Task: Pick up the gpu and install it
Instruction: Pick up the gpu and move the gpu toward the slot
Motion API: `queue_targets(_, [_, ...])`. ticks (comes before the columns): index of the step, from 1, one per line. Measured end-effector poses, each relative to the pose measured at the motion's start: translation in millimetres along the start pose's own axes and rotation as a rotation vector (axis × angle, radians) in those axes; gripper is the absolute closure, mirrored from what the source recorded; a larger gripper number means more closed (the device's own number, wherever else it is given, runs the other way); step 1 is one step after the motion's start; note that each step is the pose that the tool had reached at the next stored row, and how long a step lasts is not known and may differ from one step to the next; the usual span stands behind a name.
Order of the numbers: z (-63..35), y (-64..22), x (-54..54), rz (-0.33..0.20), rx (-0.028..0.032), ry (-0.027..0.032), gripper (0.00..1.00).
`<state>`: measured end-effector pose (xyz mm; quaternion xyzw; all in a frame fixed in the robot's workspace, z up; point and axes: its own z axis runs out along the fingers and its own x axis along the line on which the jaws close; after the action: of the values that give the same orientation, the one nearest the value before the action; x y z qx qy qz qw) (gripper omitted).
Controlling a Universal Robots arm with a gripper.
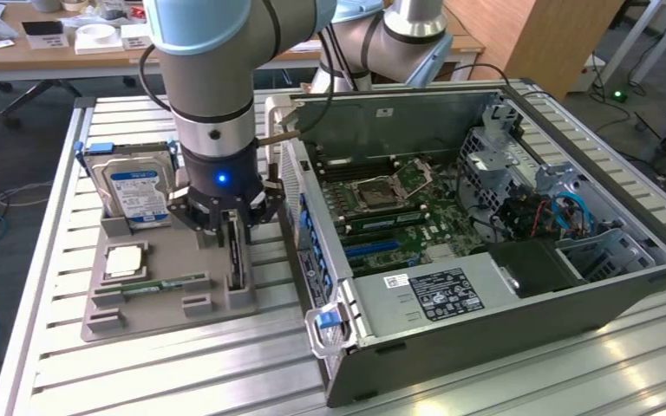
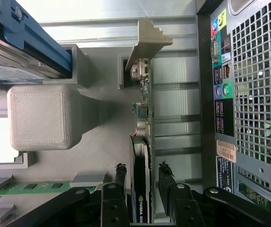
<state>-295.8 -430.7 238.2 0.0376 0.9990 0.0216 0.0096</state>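
- gpu (image 1: 236, 264), exterior view: where is it?
- On edge in the grey holder (image 1: 159, 312), long axis twelve-to-six. The gripper (image 1: 232, 227) straddles it, and the computer case (image 1: 484, 334) sits close at three o'clock.
- Wrist view?
- Fingers (image 2: 120, 177) part-spread, slim gaps flanking the card. Its bracket (image 2: 150, 35) is at the far end, with bare holder floor beside it.

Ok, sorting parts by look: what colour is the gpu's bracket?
Pale silver bracket, best seen in the wrist view.
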Motion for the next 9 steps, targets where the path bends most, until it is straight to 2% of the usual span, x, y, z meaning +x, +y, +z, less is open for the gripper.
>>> queue_targets(9, [7.5,2.0,0.3,0.000,0.0001,0.0003,0.58])
